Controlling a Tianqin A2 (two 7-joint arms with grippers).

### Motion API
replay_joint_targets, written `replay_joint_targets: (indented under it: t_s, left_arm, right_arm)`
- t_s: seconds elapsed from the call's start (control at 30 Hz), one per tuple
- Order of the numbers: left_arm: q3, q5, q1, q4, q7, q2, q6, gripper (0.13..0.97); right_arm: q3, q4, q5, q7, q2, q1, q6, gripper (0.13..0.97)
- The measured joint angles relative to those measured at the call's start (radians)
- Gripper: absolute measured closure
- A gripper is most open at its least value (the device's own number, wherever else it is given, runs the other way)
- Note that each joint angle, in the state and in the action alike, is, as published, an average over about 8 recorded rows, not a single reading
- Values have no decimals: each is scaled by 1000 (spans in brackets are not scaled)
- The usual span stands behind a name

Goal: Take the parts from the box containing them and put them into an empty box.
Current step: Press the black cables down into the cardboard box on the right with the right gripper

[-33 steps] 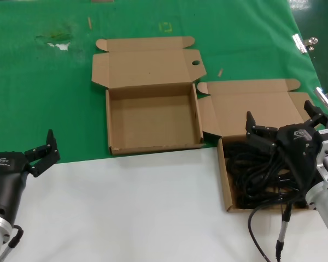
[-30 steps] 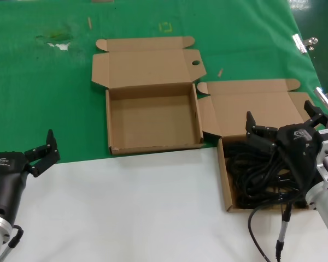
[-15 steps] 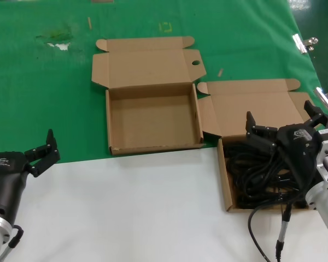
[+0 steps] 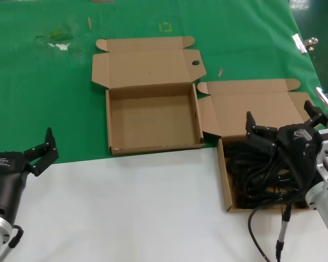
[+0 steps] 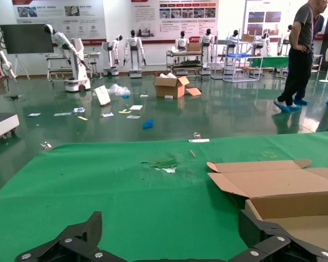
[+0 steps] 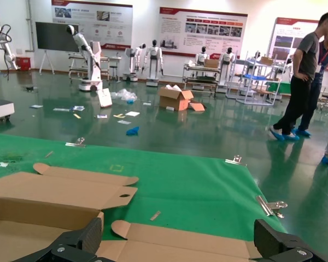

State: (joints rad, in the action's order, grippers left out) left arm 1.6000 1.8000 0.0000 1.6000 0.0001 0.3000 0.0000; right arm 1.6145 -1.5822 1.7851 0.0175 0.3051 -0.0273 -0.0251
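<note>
The black power cords (image 4: 257, 174) lie tangled in the open cardboard box (image 4: 225, 180) at the right, on the white table. The empty open box (image 4: 153, 117) stands in the middle on the green cloth; it also shows in the left wrist view (image 5: 295, 191) and the right wrist view (image 6: 49, 194). My right gripper (image 4: 281, 121) is open and empty, hovering over the cord box near its back edge; in its wrist view (image 6: 180, 240) it faces that box's lid flap (image 6: 208, 245). My left gripper (image 4: 19, 141) is open and empty at the lower left, over the cloth's edge (image 5: 172, 229).
My own thin black cable with a metal tip (image 4: 284, 221) hangs in front of the cord box. Metal clips (image 4: 303, 42) hold the cloth at the right edge. White table surface (image 4: 142, 207) lies in front. People stand on the floor beyond (image 6: 303, 76).
My left gripper has begun to close slightly. The right gripper, the boxes and the cords have not moved.
</note>
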Motion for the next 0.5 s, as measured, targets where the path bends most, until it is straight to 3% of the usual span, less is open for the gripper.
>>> replay_joint_targets:
  t_s: [0.27, 0.5]
  left_arm:
    - [0, 0, 0, 0, 0, 0, 0, 271]
    - [0, 0, 0, 0, 0, 0, 0, 419]
  right_arm:
    - [0, 0, 0, 0, 0, 0, 0, 129]
    - [0, 0, 0, 0, 0, 0, 0, 129]
